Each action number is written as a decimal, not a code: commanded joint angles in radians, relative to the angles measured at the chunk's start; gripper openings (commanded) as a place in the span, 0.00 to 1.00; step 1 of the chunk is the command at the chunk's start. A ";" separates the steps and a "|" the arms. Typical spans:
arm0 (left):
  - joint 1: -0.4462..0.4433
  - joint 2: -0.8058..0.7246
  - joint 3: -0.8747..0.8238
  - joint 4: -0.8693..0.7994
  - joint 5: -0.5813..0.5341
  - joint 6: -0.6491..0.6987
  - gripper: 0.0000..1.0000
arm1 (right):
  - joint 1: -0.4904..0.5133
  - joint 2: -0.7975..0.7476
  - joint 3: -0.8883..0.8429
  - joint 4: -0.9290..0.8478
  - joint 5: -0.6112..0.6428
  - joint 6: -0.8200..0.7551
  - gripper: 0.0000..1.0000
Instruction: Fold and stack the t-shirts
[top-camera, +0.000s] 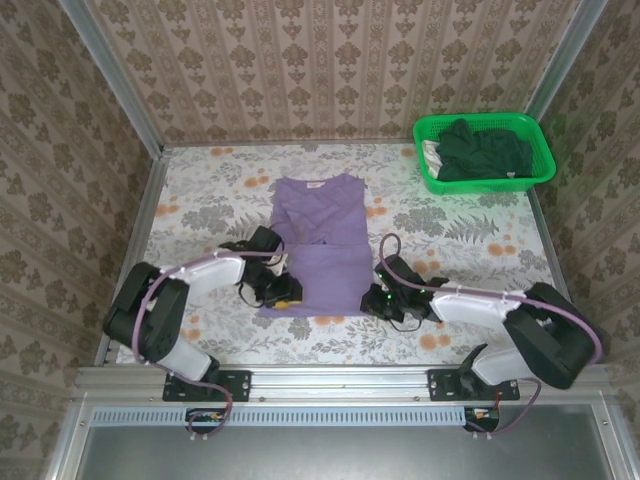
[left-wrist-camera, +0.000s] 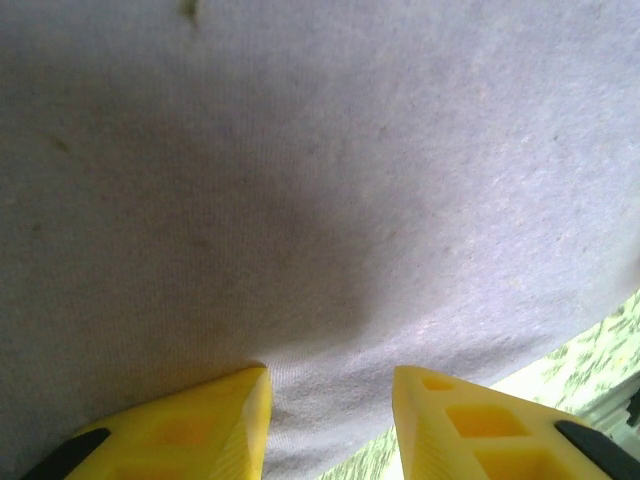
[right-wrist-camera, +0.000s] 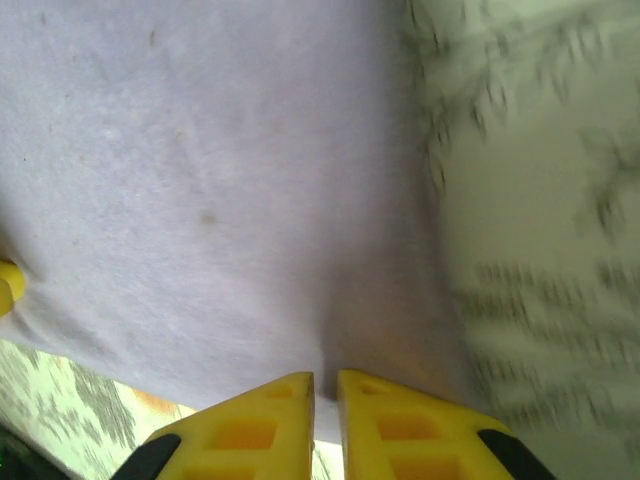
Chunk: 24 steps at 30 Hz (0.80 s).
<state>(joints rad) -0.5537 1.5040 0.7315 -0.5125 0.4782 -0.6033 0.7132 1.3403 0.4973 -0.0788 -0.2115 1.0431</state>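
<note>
You are working with the lavender t-shirt (top-camera: 318, 235) lying flat in the middle of the table (top-camera: 470, 230), its near hem sitting between your 2 arms, while the dark green t-shirts (top-camera: 485, 150) are waiting in the basket (top-camera: 540, 160) at the far right corner. The main risk is that you have no hold on the hem. The right gripper (top-camera: 376, 298) is sitting at the hem's right corner, and in its wrist view the jaws are opening at the cloth edge, with a pucker running up from the tips. The left gripper (top-camera: 283, 293) is sitting at the left corner with its jaws standing apart and released, the hem lying in the gap rather than pinched. If you are lifting now, neither corner is likely coming up, so the shirt is staying on the table. A new right pinch could also be shallow, right at the edge, so a quick pull could be slipping it free, or taking only the top layer where the cloth is lying doubled. Both wrists are also riding low over the table, so a deeper reach risks dragging and bunching the cloth.
</note>
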 joint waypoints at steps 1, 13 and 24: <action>0.001 -0.105 -0.032 -0.145 -0.025 -0.058 0.42 | 0.017 -0.125 -0.012 -0.147 0.081 0.031 0.22; 0.065 0.132 0.466 -0.179 0.052 -0.014 0.45 | -0.069 0.017 0.308 -0.140 0.110 -0.022 0.23; 0.116 0.548 0.791 -0.219 0.036 0.103 0.41 | -0.148 0.436 0.498 -0.071 0.040 -0.005 0.21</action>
<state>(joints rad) -0.4744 2.0052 1.4876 -0.6807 0.5232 -0.5568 0.5781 1.7226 0.9543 -0.1562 -0.1417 1.0439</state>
